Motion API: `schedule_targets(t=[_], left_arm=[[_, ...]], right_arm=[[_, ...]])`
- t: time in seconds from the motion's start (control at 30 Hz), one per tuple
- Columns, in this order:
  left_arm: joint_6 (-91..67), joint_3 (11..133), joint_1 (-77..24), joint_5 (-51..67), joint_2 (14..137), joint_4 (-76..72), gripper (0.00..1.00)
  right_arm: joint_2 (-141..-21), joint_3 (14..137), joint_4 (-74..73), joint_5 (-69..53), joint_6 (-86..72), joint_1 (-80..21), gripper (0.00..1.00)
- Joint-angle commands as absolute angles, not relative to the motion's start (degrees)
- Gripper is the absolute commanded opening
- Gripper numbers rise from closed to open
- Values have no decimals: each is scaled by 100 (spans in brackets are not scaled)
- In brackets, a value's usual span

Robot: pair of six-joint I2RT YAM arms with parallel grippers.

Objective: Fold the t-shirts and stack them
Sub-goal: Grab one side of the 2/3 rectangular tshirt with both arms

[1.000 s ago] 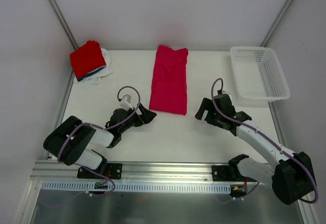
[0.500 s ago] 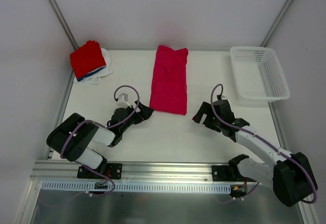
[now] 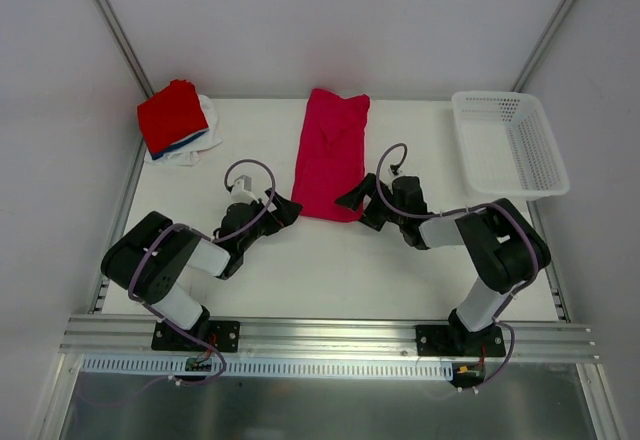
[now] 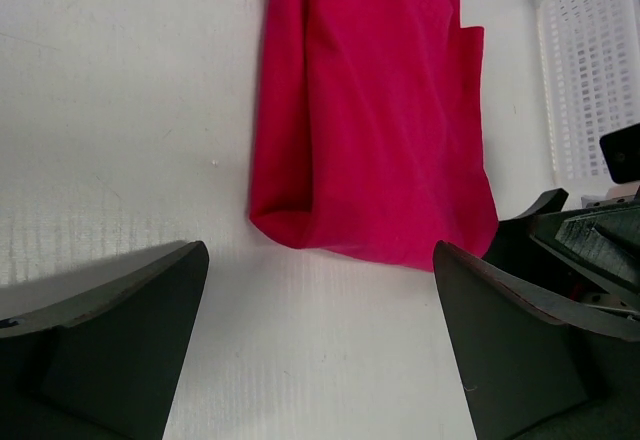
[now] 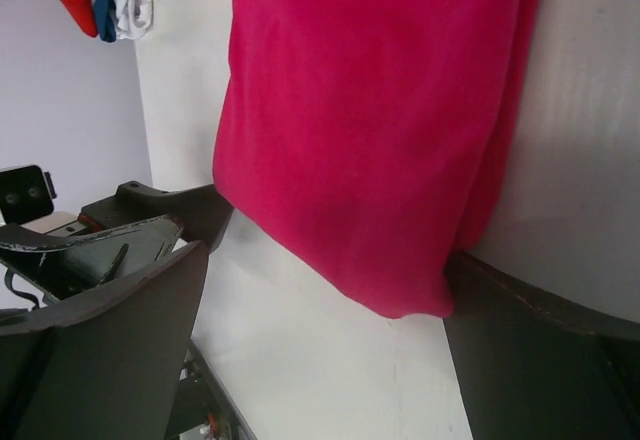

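right gripper [image 3: 356, 205]: swung left to crimson-pink t-shirt [image 3: 333, 155] hem | left gripper [image 3: 288, 209]: edged closer

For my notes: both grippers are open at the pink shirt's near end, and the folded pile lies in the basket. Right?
No. The top view shows the folded pile on the table, far left, not in the basket. The left gripper and right gripper are open by the pink shirt.
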State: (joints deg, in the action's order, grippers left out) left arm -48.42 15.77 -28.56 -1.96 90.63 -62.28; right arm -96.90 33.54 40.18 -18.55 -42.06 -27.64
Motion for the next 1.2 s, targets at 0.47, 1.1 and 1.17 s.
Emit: schedule_targets(t=[0.47, 1.1, 1.17], left_arm=[[-4930, 1881, -2540, -18, 9632, -6706, 96], [-5748, 2259, -2531, 817, 10371, -6935, 89], [-5766, 2241, -2531, 861, 10371, -6908, 88]], right_arm=[[-9932, 2988, 4043, -1907, -4298, -2707, 91], [-10046, 3015, 3920, -1916, -4219, -2628, 86], [-10055, 3015, 3920, -1907, -4210, -2628, 86]])
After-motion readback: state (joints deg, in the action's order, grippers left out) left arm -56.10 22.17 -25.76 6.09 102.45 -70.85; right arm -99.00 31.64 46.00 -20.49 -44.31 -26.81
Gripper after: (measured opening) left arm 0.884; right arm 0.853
